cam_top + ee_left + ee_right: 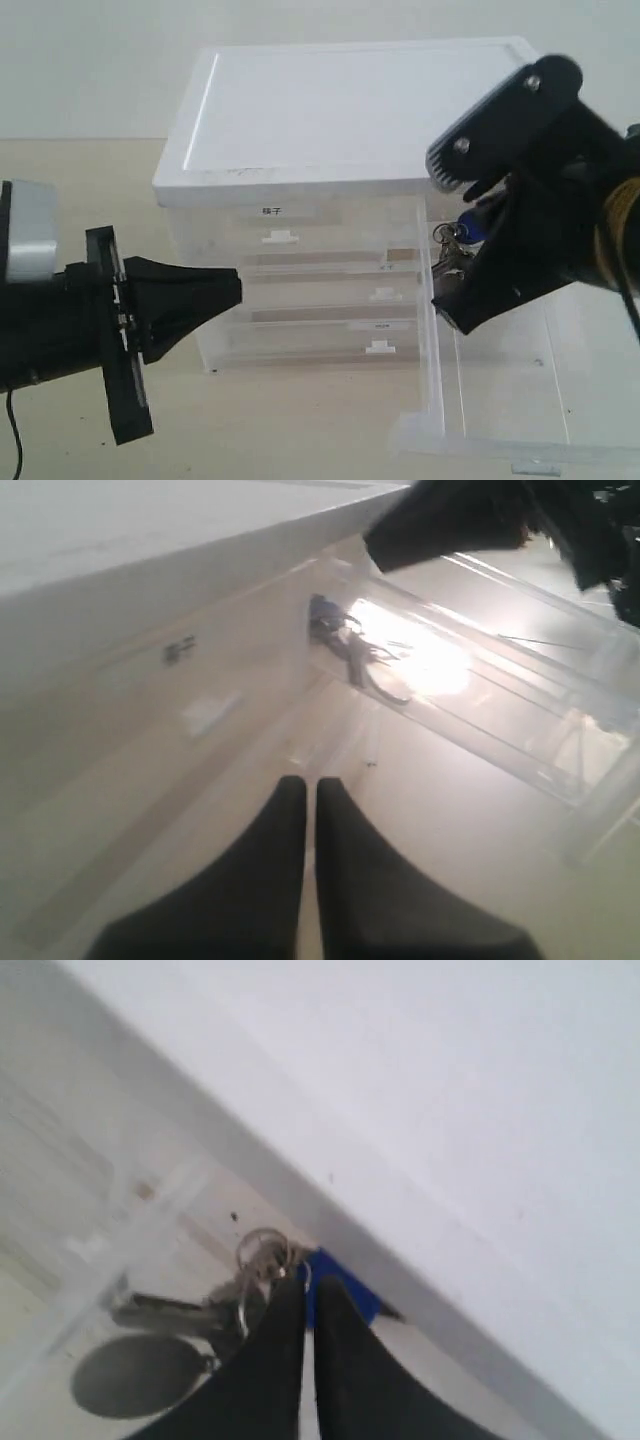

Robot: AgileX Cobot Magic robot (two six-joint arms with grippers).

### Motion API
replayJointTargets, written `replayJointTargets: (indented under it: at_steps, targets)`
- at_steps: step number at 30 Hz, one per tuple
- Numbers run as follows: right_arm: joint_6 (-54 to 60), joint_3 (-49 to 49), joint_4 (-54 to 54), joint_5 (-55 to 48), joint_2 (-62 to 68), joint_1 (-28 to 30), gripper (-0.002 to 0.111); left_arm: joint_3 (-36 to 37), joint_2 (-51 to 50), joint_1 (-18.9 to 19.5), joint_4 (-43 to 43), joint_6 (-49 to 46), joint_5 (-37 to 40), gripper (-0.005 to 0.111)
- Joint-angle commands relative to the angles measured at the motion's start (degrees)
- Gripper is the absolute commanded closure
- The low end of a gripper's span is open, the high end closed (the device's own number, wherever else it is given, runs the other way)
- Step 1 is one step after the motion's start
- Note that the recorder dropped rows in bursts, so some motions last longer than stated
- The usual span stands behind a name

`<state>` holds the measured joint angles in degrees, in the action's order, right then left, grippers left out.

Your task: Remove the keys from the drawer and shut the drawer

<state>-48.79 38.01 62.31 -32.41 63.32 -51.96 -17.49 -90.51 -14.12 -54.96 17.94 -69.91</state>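
Two pincers, both shut. L pincer (235, 287) hovers empty over the tabletop (300, 420), just in front of the cabinet (340, 110) but not touching it. Best left parked till the keys are out, then used for the push-shut. Keys (262, 1258) are at the back of the pulled-out drawer (500, 440), close under the cabinet's white top. R pincer (305, 1288) is closed w/ its tips right at the ring, blue key head just beyond them. No pinch on the ring yet. Step in hand: open & grasp the keys, then lift-out. To do it well, raise slowly & straight up first so the bunch clears the drawer wall and doesn't snag the top's overhang, then carry it away from the cabinet. Thin ring may slip, so watch for sag.
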Motion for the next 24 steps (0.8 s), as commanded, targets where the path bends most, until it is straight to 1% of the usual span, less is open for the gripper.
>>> replayJointTargets:
  at_steps: [1,3,5,7,8,9,12,13,15,17,19,21,22,24]
  targets:
    - [7.38,1.63,-4.21,1.51,-7.93,-0.02,0.108,-1.02,-0.17,-4.7,-2.41,-1.39,-0.05,0.102]
    - [7.38,1.63,-2.52,-0.04,-11.44,-0.02,0.108,-1.02,-0.17,-6.45,-1.16,-2.59,-0.05,0.102]
    - [6.62,1.63,2.6,-2.44,-13.96,-0.02,0.108,-1.02,0.33,-8.21,-2.52,-3.05,-0.05,0.102]
    - [-0.37,1.63,9.34,-8.63,-14.9,-0.02,0.108,-1.02,1.44,-10.86,-4.6,-2.49,-0.05,0.102]
    - [-4.33,1.63,12.3,-11.85,-14.9,-0.02,0.108,-1.02,2.08,-12.66,-5.59,-1.54,-0.05,0.102]
    - [-5.73,1.63,13.98,-13.48,-14.9,-0.02,0.108,-1.02,2.63,-14.25,-6.22,-0.71,-0.05,0.102]
    - [-4.8,1.63,15.11,-11.65,-14.07,-0.02,0.108,-1.02,4.38,-21.68,-6.01,0.93,6.01,0.102]
    - [-4.8,1.63,15.37,-11.52,-13.95,-0.02,0.108,-1.02,4.73,-24.78,-5.21,1.12,7.83,0.102]
    - [-5.76,1.63,15.16,-11.38,-12.96,-0.02,0.108,-1.81,5.15,-31.0,-2.9,2.3,12.02,0.102]
    - [-5.78,1.63,14.19,-10.88,-12.4,-0.02,0.108,-3.42,5.03,-36.53,2.49,2.31,18.97,0.102]
    - [-5.78,1.63,13.54,-10.13,-12.31,-0.02,0.108,-5.42,4.55,-40.52,8.56,-0.35,26.48,0.102]
    - [-5.78,1.63,13.1,-10.0,-12.31,-0.02,0.108,-7.45,4.03,-43.34,12.02,-2.23,30.29,0.102]
    - [-5.78,1.63,12.85,-10.0,-12.31,-0.02,0.108,-8.48,3.59,-44.54,14.09,-3.39,30.7,0.102]
    - [-5.78,1.63,12.47,-10.0,-12.31,-0.02,0.108,-9.71,2.77,-45.71,17.29,-5.32,30.93,0.102]
